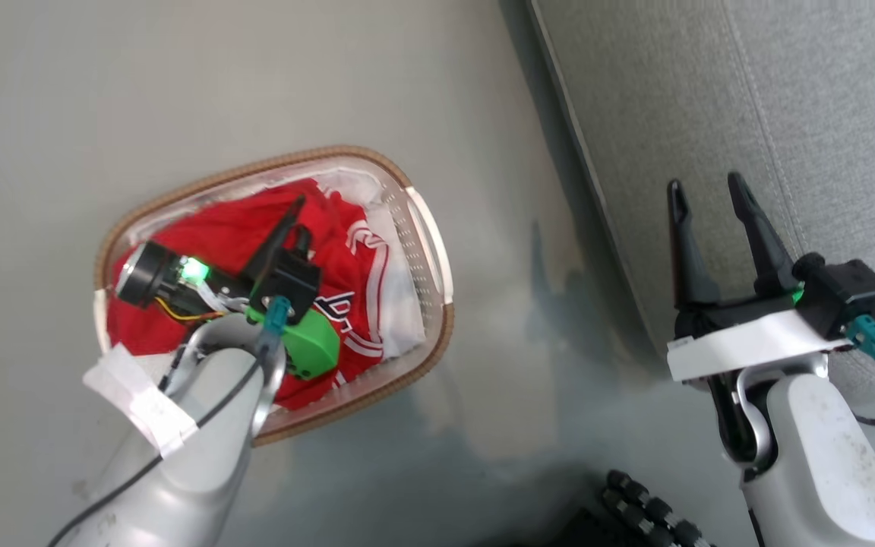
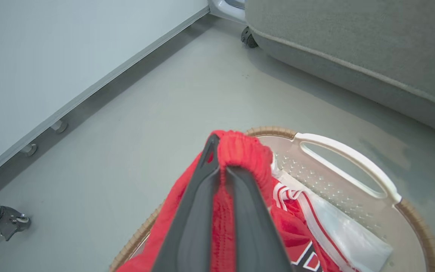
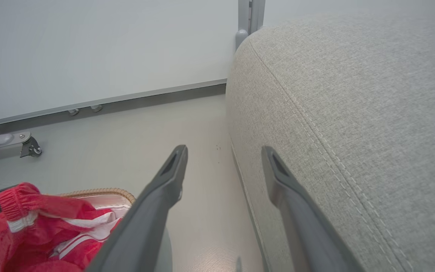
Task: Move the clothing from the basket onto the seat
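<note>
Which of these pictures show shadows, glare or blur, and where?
Head view: soft dark shadows on the floor beside the seat; the green light glares. Right wrist view: the right gripper blurs near the bottom edge. Left wrist view: even light.

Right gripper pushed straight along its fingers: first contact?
Likely the seat: the right gripper, jaws open, points along its edge, one finger over it, the other over bare floor. Depth unclear.

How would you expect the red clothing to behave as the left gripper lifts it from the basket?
Probably floppy: the clothing bunches and folds over the shut fingers of the left gripper. Likely light, being thin fabric; trailing folds could snag the basket rim.
</note>
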Motion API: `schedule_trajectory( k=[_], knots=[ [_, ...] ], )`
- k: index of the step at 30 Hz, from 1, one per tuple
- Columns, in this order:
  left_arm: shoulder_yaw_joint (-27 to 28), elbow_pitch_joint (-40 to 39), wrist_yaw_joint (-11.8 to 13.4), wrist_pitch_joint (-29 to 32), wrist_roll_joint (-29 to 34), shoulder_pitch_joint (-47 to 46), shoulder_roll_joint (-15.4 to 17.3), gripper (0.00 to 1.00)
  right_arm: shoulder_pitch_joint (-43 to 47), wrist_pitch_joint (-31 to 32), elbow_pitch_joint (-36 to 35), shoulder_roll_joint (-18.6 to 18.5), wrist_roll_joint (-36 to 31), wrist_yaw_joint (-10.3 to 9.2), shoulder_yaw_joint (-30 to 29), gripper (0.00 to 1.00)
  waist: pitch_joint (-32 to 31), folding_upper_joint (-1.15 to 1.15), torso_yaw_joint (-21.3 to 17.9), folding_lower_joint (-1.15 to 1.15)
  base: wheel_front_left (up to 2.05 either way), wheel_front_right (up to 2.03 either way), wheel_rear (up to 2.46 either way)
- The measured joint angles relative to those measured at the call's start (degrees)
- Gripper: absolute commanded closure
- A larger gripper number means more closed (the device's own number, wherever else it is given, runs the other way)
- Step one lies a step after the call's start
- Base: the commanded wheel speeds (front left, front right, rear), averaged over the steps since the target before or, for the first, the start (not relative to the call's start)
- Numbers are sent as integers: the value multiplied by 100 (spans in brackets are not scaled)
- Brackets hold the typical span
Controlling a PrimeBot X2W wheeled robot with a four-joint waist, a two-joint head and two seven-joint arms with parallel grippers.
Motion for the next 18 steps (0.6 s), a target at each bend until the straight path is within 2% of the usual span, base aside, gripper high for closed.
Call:
schedule_trajectory(
  k=[10, 18],
  knots=[
    [-182, -1575, -285, 0, -213, 629, 377, 100, 582, 0, 174, 1, -316, 0, -141, 0, -1006, 0, 374, 0, 0, 0, 0],
    [-247, -2251, -498, 7, -260, 720, 728, 100, 1086, 0, 287, 1, -416, 0, -126, 0, -1955, 0, 613, 0, 0, 0, 0]
  ],
)
